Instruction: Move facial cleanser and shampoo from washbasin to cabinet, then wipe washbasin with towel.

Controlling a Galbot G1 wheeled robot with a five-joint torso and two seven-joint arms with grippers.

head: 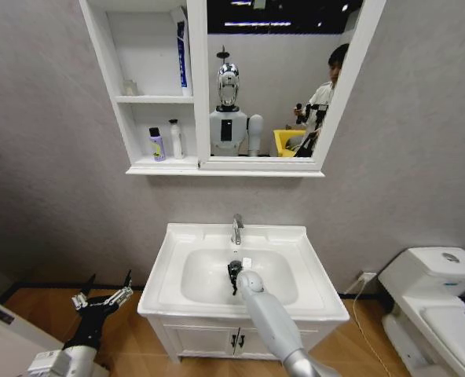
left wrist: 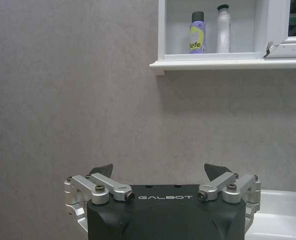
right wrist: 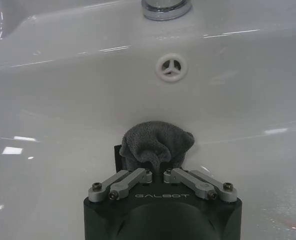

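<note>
On the left side, the left claw [head: 103, 299] hangs low beside the washbasin [head: 311, 294], well apart from the bowl, with its jaws spread wide and nothing between them; in the left wrist view it faces the grey wall [left wrist: 68, 90] under the cabinet [head: 160, 167]. In the lowest compartment of the cabinet stand a purple bottle [head: 156, 144] and a white bottle [head: 175, 139], side by side and upright, so I judge that the moving part of the task is already done and the wiping is the step in hand. In the middle, the right claw [head: 233, 276] reaches down into the bowl of the washbasin, and its jaws are closed narrow on the towel [right wrist: 157, 144]. The towel is bunched into a small grey lump that sticks out in front of the fingertips and seems to touch the white ceramic. From the claw, the overflow hole [right wrist: 171, 67] and the base of the tap [right wrist: 166, 7] lie straight ahead, up the back slope of the bowl, so the right arm is clearly the nearer one for the wiping. The ceramic is smooth and glossy with light reflections, and I think the cloth will slide on it easily. At the right of the room stands a white toilet [head: 441, 302], and the floor [head: 130, 334] is of wood.
</note>
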